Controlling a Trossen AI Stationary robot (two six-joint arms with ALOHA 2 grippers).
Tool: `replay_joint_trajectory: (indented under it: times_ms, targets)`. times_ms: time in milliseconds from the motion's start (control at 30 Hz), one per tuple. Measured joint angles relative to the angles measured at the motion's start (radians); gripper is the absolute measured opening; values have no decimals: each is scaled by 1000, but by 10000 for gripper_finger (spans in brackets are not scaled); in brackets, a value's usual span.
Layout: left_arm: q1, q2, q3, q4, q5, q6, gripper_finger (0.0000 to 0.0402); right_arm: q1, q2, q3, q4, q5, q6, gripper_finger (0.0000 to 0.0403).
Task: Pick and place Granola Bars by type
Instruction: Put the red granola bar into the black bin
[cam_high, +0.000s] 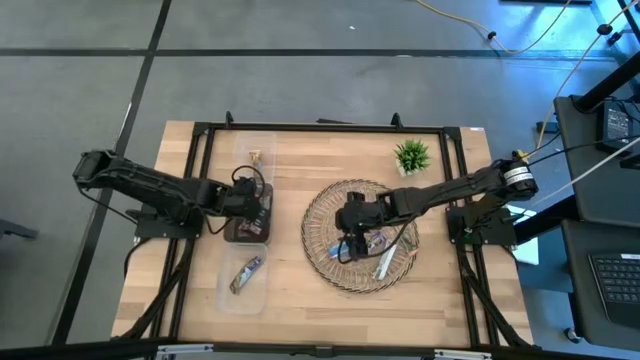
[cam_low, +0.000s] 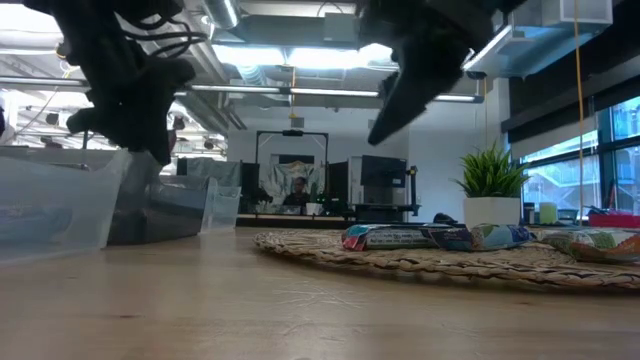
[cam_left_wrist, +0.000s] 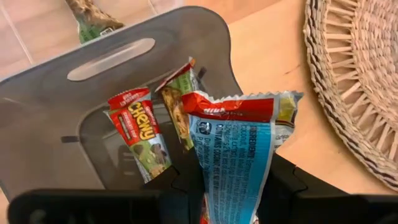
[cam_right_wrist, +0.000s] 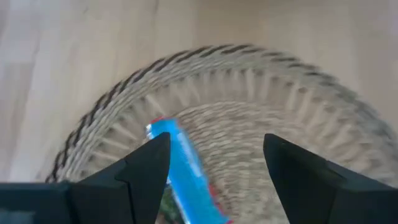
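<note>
Clear plastic bins (cam_high: 247, 283) line the left side of the wooden table (cam_high: 290, 300), one per bar type it seems. Over the middle bin (cam_left_wrist: 74, 93), which already has red-and-green-wrapped granola bars (cam_left_wrist: 138, 134) in it, hangs the left gripper (cam_high: 256, 208), pinching a blue foil-wrapped bar (cam_left_wrist: 233, 168), presumably for dropping there. Further right, the right gripper (cam_right_wrist: 214, 165) hovers with fingers spread over the round woven wicker tray (cam_high: 325, 205), above another blue bar (cam_right_wrist: 186, 171), likely the next pick. More bars (cam_low: 435, 237) lie on the tray.
</note>
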Motion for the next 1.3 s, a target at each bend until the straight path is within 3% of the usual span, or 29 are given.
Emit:
replay_joint_trajectory:
  times_ms: [533,833,1033,1300]
  targets:
    - [17,-4,0,3,2,-41,105,9,-1,-221,267,-96,-99,259]
    - [16,-4,0,3,8,-26,147,9,0,-229,309,-96,-107,259]
    - [16,-4,0,7,4,-26,175,9,66,-229,345,-97,-105,259]
    - [16,-4,0,7,41,-25,180,9,133,-228,354,-97,-107,259]
